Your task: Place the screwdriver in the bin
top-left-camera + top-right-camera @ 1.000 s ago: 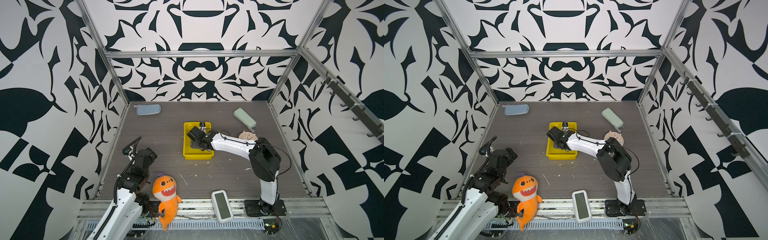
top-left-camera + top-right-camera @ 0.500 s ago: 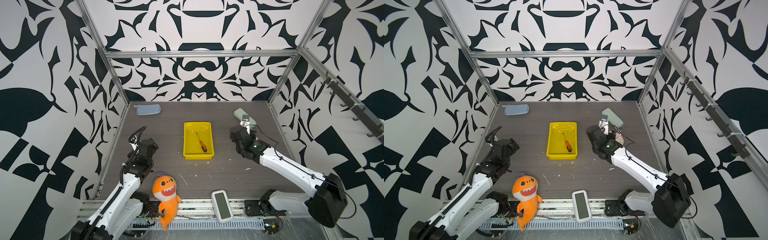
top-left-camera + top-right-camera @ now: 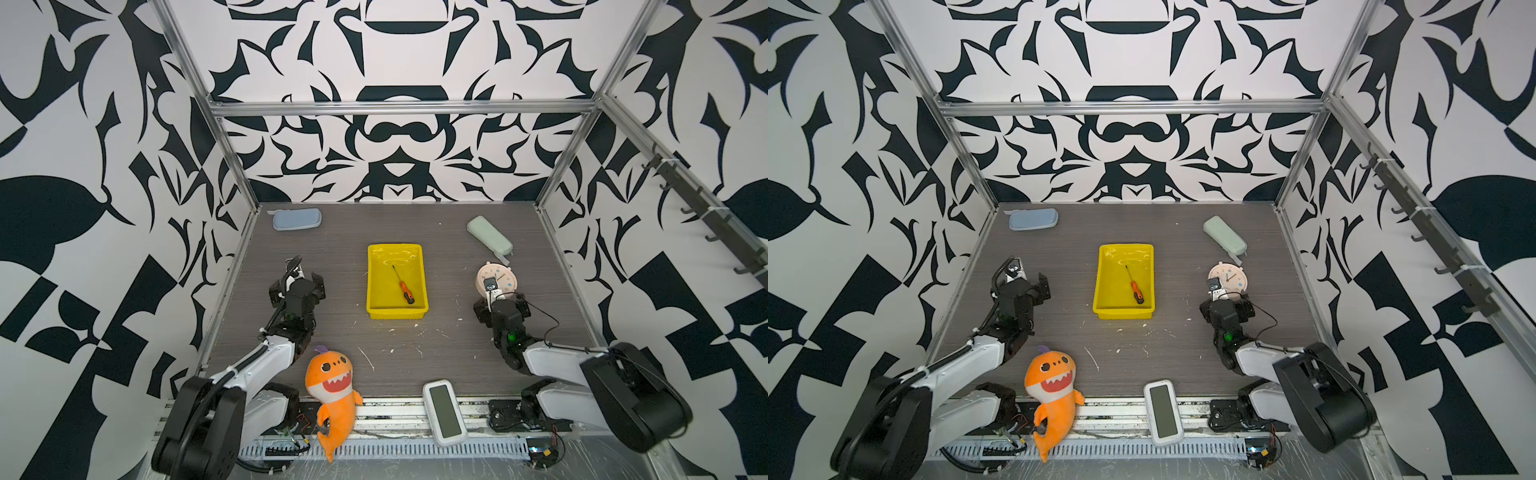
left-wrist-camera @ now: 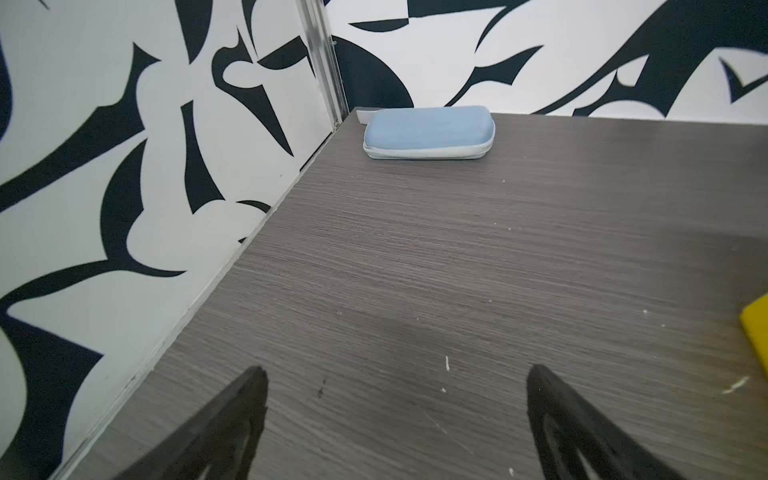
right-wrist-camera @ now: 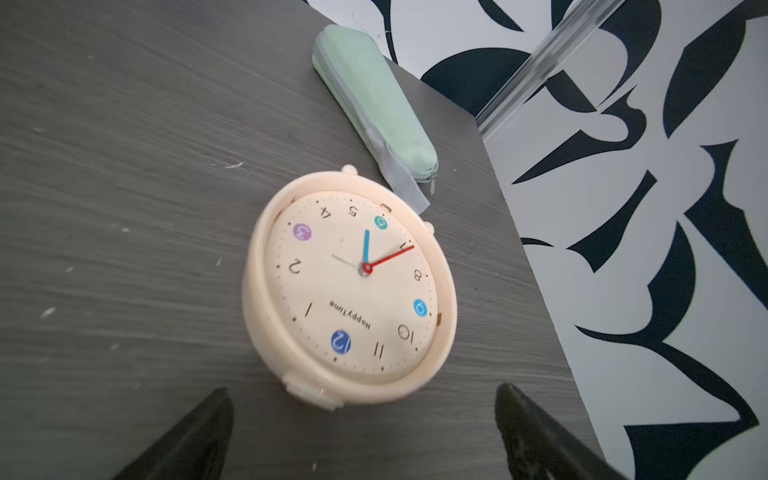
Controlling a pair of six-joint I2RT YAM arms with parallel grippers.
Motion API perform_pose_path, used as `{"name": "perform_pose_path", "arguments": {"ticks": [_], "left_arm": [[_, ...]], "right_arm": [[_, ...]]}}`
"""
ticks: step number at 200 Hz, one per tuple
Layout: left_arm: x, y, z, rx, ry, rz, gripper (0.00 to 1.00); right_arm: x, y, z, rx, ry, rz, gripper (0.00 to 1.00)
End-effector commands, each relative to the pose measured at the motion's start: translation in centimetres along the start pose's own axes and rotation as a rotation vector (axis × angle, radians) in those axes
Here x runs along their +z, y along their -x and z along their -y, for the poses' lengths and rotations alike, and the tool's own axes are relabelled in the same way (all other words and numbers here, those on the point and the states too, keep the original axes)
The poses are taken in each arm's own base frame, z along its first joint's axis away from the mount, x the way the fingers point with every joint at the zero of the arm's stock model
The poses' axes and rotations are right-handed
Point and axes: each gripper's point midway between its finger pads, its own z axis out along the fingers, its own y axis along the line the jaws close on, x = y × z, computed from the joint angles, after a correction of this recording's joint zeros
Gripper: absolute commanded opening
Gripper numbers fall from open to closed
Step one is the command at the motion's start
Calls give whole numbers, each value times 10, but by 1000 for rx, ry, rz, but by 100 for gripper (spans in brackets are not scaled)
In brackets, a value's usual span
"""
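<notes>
Top views are both showing us the screwdriver point(image 3: 403, 287) lying flat inside the bin point(image 3: 397, 313), handle toward the near wall and shaft pointing away. The bin is sitting in the middle of the table point(image 3: 332, 249), well apart from both arms. We are holding the left gripper point(image 4: 397, 370) wide open and empty above bare wood, facing a blue case point(image 4: 428, 131). We are holding the right gripper point(image 5: 363, 388) wide open too, gripping nothing, its tips near a clock point(image 5: 353, 286) lying face up beside a green case point(image 5: 374, 99).
</notes>
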Motion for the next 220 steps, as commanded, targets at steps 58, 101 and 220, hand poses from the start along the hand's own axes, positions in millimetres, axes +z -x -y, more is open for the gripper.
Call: {"name": "perform_pose_path", "arguments": {"ticks": [58,101,220], "left_arm": [[41,9,-5,-40,-68,83,100],[59,-6,-21,-121,-32,61,100],[70,-11,-28,-142,-11,39,100]], "right_arm": [[24,55,28,158,-13,155,100],[39,42,58,312,-12,77,100],[48,23,44,548,125,154,98]]}}
